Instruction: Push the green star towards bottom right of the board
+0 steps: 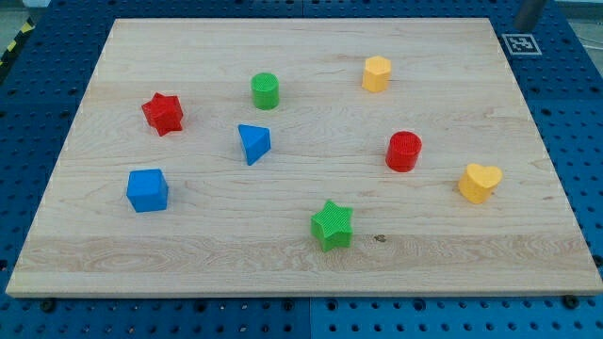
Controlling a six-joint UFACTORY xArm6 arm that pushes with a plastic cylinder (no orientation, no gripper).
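The green star (332, 225) lies on the wooden board (301, 273) near the bottom edge, a little right of the middle. A short piece of my rod shows at the view's top right corner, with my tip (529, 26) just beyond the board's top right corner. The tip is far from the green star, up and to the right of it, and touches no block.
A red cylinder (403, 151) and a yellow heart (480, 182) lie up and right of the star. A blue triangle (252, 143), blue cube (147, 189), red star (163, 113), green cylinder (265, 90) and yellow hexagon (376, 73) lie elsewhere. A tag marker (519, 43) sits at the top right.
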